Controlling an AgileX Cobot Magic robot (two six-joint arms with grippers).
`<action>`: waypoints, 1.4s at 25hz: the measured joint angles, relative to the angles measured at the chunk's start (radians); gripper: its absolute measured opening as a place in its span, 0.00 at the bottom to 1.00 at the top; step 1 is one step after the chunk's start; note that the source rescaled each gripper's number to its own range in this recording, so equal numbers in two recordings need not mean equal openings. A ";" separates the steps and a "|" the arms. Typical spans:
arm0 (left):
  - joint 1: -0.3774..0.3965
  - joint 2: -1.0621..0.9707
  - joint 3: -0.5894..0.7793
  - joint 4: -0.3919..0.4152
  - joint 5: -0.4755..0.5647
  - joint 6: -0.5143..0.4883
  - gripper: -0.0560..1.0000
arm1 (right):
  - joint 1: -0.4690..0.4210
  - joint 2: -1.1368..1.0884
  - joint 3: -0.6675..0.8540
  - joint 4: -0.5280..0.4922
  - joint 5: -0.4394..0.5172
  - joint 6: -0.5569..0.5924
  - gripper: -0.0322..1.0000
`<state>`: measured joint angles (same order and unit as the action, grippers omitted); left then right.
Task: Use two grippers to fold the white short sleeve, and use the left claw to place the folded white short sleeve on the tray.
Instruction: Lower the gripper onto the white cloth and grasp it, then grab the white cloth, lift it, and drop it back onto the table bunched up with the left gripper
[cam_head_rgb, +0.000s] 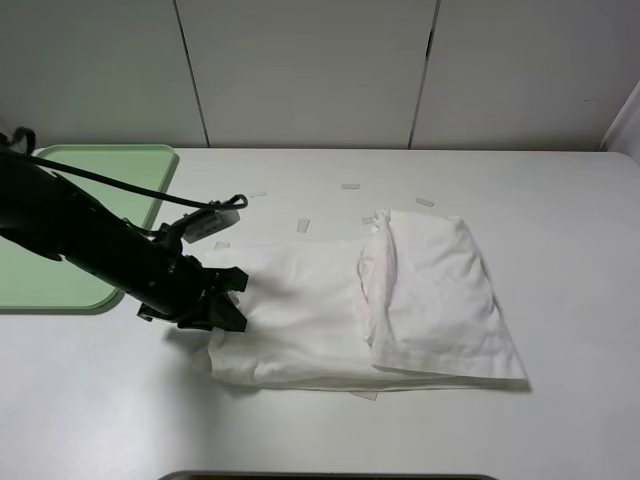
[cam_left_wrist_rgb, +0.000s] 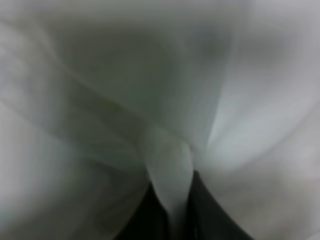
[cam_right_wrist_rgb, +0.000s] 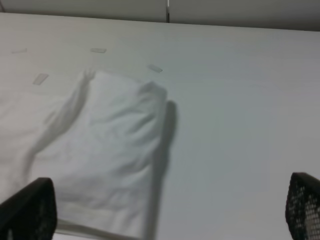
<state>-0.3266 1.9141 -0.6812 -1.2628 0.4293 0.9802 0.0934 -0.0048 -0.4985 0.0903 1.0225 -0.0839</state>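
Cloth of the white short sleeve (cam_head_rgb: 320, 310) is pinched at its left edge by the shut left gripper (cam_head_rgb: 225, 300); up close, everything is blurred and little beyond fabric can be made out. The shirt is laid partly folded on the table (cam_head_rgb: 560, 200), just right of the tray (cam_head_rgb: 60, 290), which is cut off by the frame. The right gripper (cam_right_wrist_rgb: 167, 200) is held wide open clear of the shirt, only its fingertips (cam_right_wrist_rgb: 27, 210) being shown.

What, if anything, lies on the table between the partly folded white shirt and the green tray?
Nothing visible. Only the left gripper, pinching the white short sleeve at its edge, and its arm span the table toward the tray.
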 joint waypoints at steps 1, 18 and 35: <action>0.018 -0.033 0.001 0.082 0.003 -0.062 0.06 | 0.000 0.000 0.000 0.000 0.000 0.000 1.00; 0.210 -0.452 -0.100 1.214 0.276 -0.916 0.05 | 0.000 0.000 0.000 0.000 0.000 0.000 1.00; -0.179 -0.452 -0.100 0.984 0.098 -0.684 0.05 | 0.000 0.000 0.000 0.000 0.000 0.000 1.00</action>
<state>-0.5055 1.4618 -0.7813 -0.2788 0.5269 0.2967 0.0934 -0.0048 -0.4985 0.0903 1.0225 -0.0835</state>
